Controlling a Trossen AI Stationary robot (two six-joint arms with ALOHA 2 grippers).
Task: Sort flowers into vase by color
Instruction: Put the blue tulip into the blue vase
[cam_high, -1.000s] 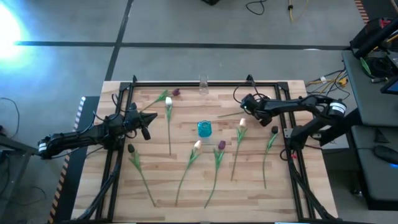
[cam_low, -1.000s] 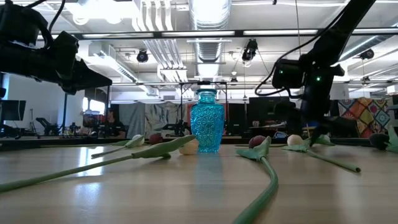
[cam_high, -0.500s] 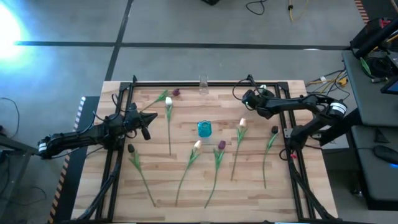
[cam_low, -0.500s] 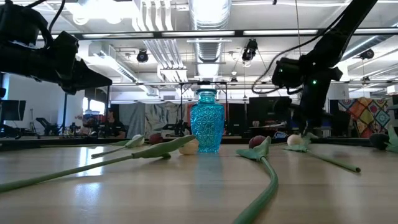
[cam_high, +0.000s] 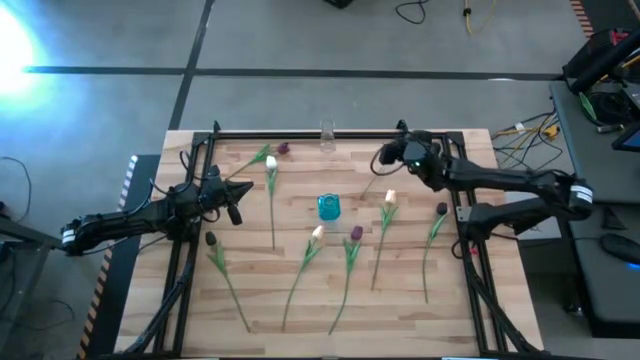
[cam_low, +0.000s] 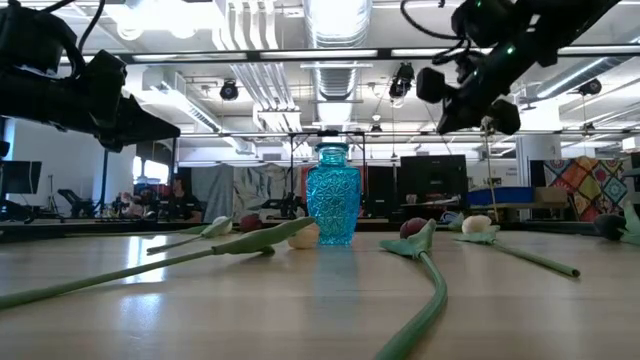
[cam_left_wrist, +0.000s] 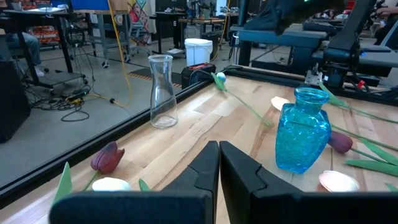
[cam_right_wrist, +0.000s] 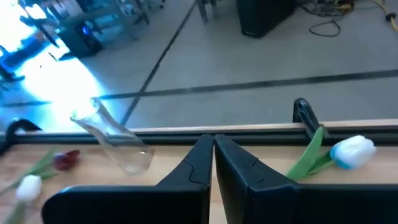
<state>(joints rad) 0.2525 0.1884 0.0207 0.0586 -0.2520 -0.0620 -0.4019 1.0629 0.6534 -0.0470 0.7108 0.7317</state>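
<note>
1. Wooden table (cam_high: 250, 290) in a black frame, on a grey workshop floor (cam_high: 300, 90) marked with dark lines.
2. My right gripper (cam_right_wrist: 213, 149) is raised over the table's far right corner. Its fingers are pressed together on nothing.
3. A white tulip's head and a green leaf lie by the table's far edge, below my right fingers. The stem lies on the wood, clear of the gripper.
4. My left gripper (cam_left_wrist: 219, 149) hovers over the left side of the table, fingers closed on nothing.
5. A blue vase (cam_high: 329, 207) stands near the middle of the table, with no flowers in it.
6. A clear vase (cam_high: 327, 133) stands at the middle of the far edge, also without flowers.
7. Other tulips (cam_high: 356, 233) lie flat on the wood around the blue vase: white and maroon to its left, peach and maroon in front of it and to its right.
</note>
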